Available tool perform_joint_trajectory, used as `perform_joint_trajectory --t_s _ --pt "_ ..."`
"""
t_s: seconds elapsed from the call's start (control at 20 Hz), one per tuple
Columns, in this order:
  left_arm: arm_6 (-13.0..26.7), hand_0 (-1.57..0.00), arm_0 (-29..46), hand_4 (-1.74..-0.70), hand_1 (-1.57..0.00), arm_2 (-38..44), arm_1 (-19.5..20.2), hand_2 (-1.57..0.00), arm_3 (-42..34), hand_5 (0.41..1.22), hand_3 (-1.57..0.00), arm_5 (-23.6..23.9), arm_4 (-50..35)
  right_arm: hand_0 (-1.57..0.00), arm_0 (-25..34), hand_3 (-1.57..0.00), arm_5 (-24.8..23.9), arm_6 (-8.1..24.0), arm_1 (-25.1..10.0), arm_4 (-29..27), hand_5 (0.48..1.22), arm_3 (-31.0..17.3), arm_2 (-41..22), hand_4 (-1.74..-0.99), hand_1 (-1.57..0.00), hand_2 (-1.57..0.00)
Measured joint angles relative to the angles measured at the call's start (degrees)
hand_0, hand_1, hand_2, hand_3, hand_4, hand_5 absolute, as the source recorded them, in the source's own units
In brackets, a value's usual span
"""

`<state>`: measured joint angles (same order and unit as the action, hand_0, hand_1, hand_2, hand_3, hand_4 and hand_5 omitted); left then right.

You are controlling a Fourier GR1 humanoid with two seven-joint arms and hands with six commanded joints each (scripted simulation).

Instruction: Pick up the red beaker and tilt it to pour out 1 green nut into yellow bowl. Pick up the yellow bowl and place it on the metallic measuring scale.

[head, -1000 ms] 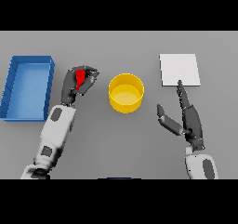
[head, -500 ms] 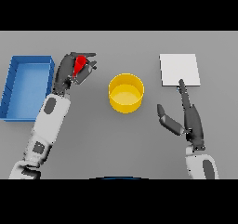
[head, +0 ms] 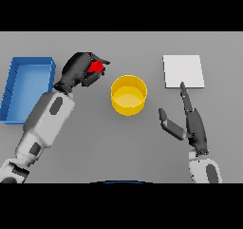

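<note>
Currently we note the left robot hand (head: 78, 71) clenched around the red beaker (head: 97, 67), left of the yellow bowl (head: 128, 95), positioned for pouring; right robot hand (head: 192, 123) open, idle.

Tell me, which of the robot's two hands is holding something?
The left hand, beside the blue tray: its fingers curl round the red beaker. The right hand, near the white scale, is open and holds nothing.
</note>
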<state>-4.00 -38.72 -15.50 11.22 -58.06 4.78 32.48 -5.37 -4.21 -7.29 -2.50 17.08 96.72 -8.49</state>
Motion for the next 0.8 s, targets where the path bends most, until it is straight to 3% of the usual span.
perform_joint_trajectory --t_s 0.1,0.3,0.5,0.75,0.8 --pt "2.3 -1.57 -3.7 -1.74 -1.57 -4.1 1.6 -1.57 0.9 1.166 -1.57 -1.6 5.1 0.0 0.1 0.0 0.7 0.0 -0.3 -0.9 0.69 0.8 0.2 -1.062 0.0 0.0" --pt "3.3 -1.57 -10.5 -1.74 -1.57 -12.1 3.9 -1.57 4.0 1.199 -1.57 -7.9 13.0 0.0 0.3 0.0 0.3 0.3 -0.5 -0.3 0.689 0.6 0.3 -1.068 0.0 0.0" --pt "2.6 -1.57 -16.7 -1.58 -1.57 -19.7 4.2 -1.57 7.7 1.212 -1.57 -14.5 19.4 0.0 0.0 0.0 0.3 -0.7 0.3 -0.1 0.681 -0.4 -0.3 -1.063 0.0 0.0" --pt "1.5 -1.57 -22.5 -1.68 -1.57 -27.3 3.3 -1.57 12.7 1.218 -1.57 -19.0 25.2 0.0 0.9 0.0 1.1 0.9 0.3 -1.3 0.684 -0.4 0.1 -1.067 0.0 0.0" --pt "1.2 -1.57 -23.3 -1.7 -1.57 -29.0 3.3 -1.57 13.4 1.219 -1.57 -19.5 26.5 0.0 0.6 0.0 1.1 -0.1 0.4 -1.0 0.689 -0.7 -0.2 -1.066 0.0 0.0"
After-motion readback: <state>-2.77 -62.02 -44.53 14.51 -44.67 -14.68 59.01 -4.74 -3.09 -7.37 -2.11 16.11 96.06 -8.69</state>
